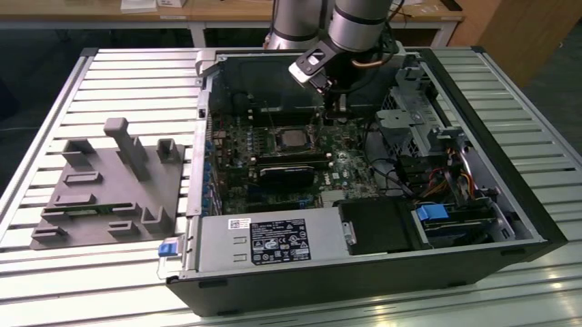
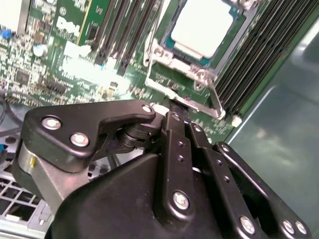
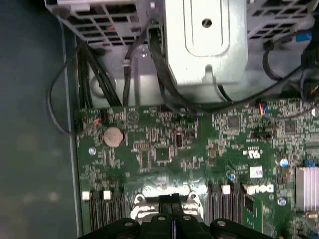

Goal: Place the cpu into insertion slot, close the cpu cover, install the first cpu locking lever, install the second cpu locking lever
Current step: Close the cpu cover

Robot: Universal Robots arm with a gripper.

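We see a slatted metal table (image 1: 109,82) with bare slats along its near edge and down the exterior view's right. A black computer case (image 1: 523,231) lies on it, open side up. Just beside the case, on the exterior view's left, stands a grey moulded fixture (image 1: 109,184).

Inside the case, nearest us, is a silver power supply (image 1: 264,242). Beyond it lies the green motherboard (image 1: 350,170). Near the board's middle, the cpu (image 2: 202,25) sits flat in the insertion slot (image 1: 293,139). The silver cpu cover (image 2: 167,55) frames it. Long black memory slots (image 2: 249,55) run beside the socket, with the case wall just past them.

The gripper (image 2: 174,107) reaches down into the case, its tip just beside the socket's edge and a thin wire lever (image 2: 214,97). In both wrist views its black fingers (image 3: 167,201) meet along a thin seam, drawn together. We cannot tell whether they pinch anything.

Past the gripper, a metal drive cage (image 3: 204,40) and dark cables (image 3: 159,55) crowd the board's edge. Beyond the table stands a wooden desk (image 1: 227,10).
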